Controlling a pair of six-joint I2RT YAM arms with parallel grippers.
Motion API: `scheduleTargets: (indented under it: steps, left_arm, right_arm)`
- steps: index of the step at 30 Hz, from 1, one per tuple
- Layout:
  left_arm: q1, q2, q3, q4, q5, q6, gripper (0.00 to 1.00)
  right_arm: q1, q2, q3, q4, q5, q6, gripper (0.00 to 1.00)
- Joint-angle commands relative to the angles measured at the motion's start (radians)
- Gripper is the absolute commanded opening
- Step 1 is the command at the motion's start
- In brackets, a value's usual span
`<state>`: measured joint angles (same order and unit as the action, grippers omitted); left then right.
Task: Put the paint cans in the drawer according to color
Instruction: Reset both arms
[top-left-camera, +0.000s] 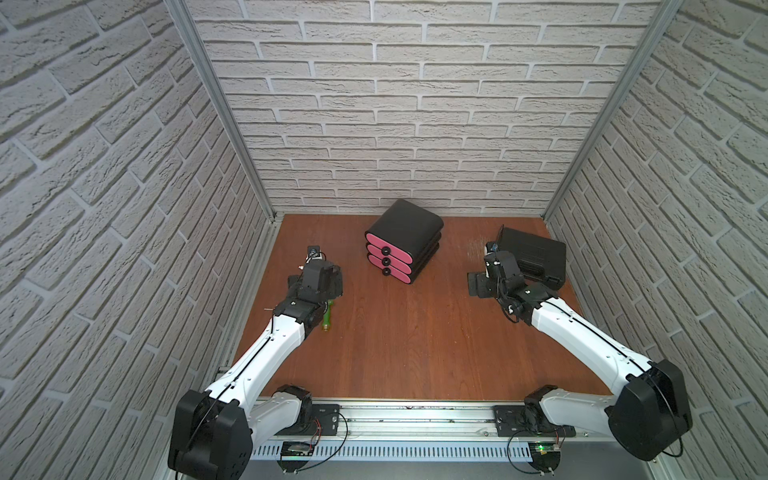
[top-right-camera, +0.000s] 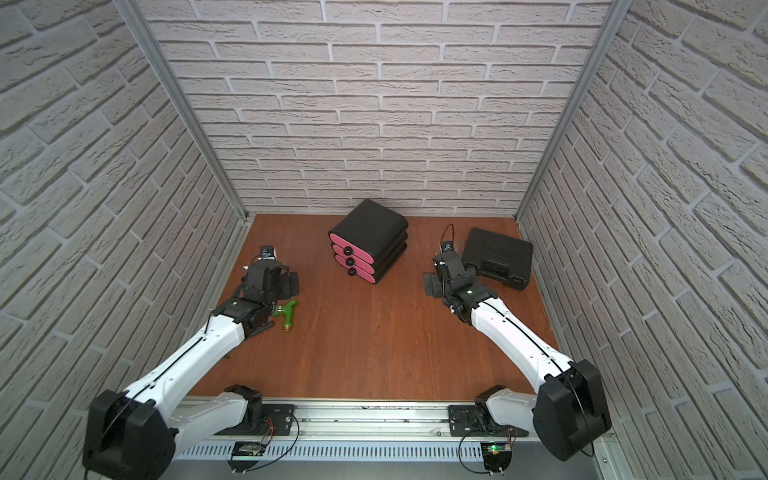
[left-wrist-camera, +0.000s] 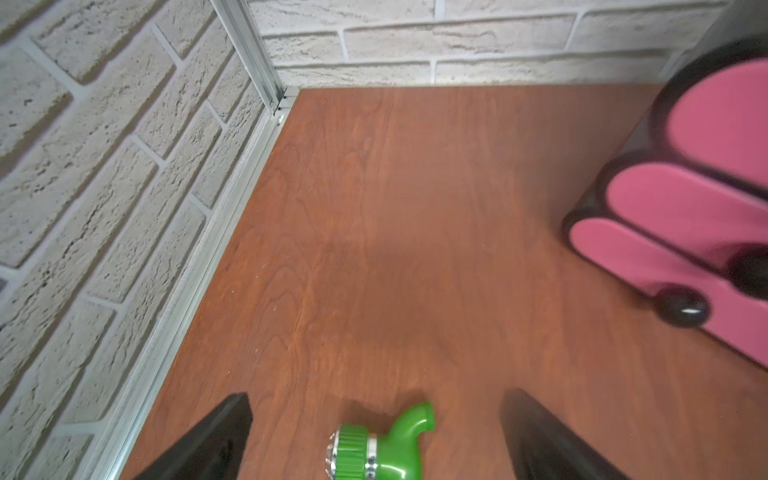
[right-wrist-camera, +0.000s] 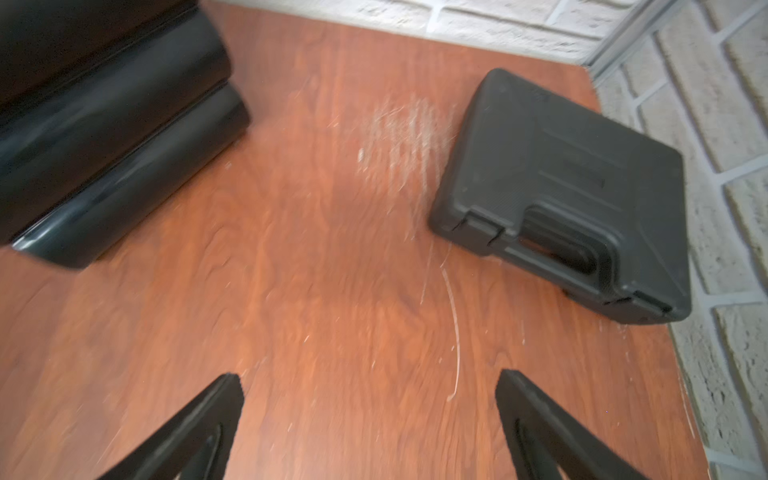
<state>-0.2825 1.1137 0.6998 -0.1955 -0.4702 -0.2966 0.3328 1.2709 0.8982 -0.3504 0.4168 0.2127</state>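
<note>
Hovering low over the bench (top-left-camera: 415, 353), the left gripper (left-wrist-camera: 376, 397) has its jaws spread wide and pinches nothing. A green T-shaped piece (left-wrist-camera: 386, 449) lies on the wood directly beneath it, clear of both fingers. The right gripper (right-wrist-camera: 370, 376) is spread just as wide and is also empty, over bare, scuffed wood. A flat black case (right-wrist-camera: 573, 195) lies ahead of it on its outer side.

The small black cabinet (top-left-camera: 405, 224) stands between the two grippers and a little beyond both, towards the back wall (top-left-camera: 395, 124). Its three pink drawers (top-left-camera: 399, 259) are all pushed in flush, with their black knobs (top-left-camera: 385, 250) stacked one above another. No paint cans show in any view. Whether they already sit inside the closed drawers or are simply absent cannot be told.

What matters for any coming move is how the cabinet is turned. Its drawer fronts face diagonally, angled towards the left gripper. From that gripper the pink faces and knobs lie ahead and to its inner side, looking back at it. From the right gripper only the cabinet's glossy black flank is visible, ahead on its inner side.

Both grippers appear about equally near the cabinet, so distance decides little. The left arm looks better placed to reach a knob. A drawer would likely slide out along the cabinet's depth, on a slant towards the left arm's side of the bench.
</note>
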Motion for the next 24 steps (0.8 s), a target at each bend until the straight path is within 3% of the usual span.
scheduleTargets:
  steps: [1,10,13,16,20,24]
  left_arm:
    - [0.07,0.032,-0.077,0.196,0.023,0.089,0.99]
    - [0.193,0.196,-0.066,0.335,0.193,0.24,0.99]
    - [0.206,0.246,-0.071,0.375,0.227,0.248,0.99]
    - [0.209,0.29,-0.09,0.451,0.27,0.253,0.99]
    - [0.21,0.346,-0.111,0.551,0.312,0.301,0.98]
    - [0.225,0.39,-0.093,0.593,0.376,0.373,0.99]
  right_arm:
    - [-0.059,0.058,-0.033,0.22,0.038,-0.029,1.0]
    - [-0.158,0.233,-0.1,0.574,-0.199,-0.238,0.99]
    - [-0.173,0.293,-0.015,0.472,-0.222,-0.315,0.99]
    - [-0.195,0.238,-0.076,0.458,-0.171,-0.334,0.99]
    - [-0.284,0.139,-0.232,0.534,-0.268,-0.304,0.99]
    - [-0.344,0.149,-0.331,0.721,-0.356,-0.303,0.99]
